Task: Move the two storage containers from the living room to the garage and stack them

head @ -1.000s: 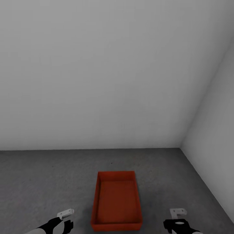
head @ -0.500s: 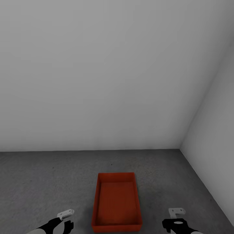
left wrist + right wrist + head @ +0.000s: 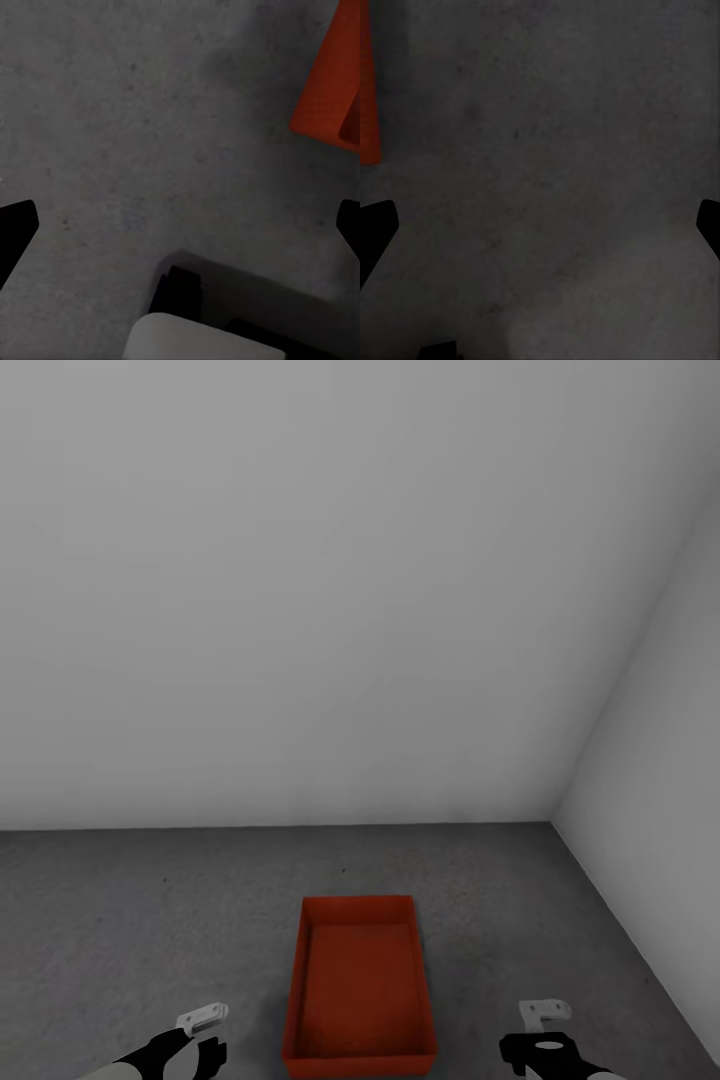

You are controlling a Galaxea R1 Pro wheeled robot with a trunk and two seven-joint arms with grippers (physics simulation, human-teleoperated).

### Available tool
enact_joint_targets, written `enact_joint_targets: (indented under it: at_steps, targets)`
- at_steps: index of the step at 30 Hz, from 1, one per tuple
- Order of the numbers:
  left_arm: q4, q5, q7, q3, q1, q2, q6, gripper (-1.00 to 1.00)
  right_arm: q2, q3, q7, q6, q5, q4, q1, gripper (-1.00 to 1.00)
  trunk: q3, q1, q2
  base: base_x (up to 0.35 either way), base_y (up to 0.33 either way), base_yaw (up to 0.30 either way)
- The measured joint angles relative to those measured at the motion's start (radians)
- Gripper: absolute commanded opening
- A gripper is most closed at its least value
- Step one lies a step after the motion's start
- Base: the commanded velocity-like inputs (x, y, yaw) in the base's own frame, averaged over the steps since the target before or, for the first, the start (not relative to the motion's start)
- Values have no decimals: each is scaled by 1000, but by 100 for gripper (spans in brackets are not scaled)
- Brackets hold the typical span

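- Container (image 3: pixel 359 990), red-orange and lidless, sits flat on the floor (image 3: pixel 150 920) of the garage, long axis pointing away from us toward the back wall (image 3: pixel 330 610); nothing lies inside it and nothing is stacked on it.
- We judge this bin to be the base of the stack: it rests squarely on the concrete with its open top free, which is how it should lie if the second bin is to go on top. We see one bin here, so the stacking step is not yet done.
- We place the bin well short of the back wall and clear of the side wall (image 3: pixel 660 760) to its right, leaving room on both long sides for arms to come down with the other bin.
- Our left gripper (image 3: pixel 205 1032) hangs just left of the container's near corner, apart from it; in the left wrist view a corner of the bin shows over bare concrete and the fingers are spread wide, holding nothing.
- Our right gripper (image 3: pixel 545 1028) hangs right of the container, a little farther off; its wrist view shows fingers equally wide apart over the floor, empty, with a strip of the bin's wall at the edge.
- We read both hands as let go and clear of the bin, so driving off need not disturb it.
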Motion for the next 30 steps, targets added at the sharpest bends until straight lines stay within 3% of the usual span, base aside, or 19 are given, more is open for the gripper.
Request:
enact_joint_targets:
  at_steps: [30]
  targets:
    - [0,-2,0,0,0,0,0,100,-3,0,1,10,0,0,0,100,94,-115,210,0,0,0]
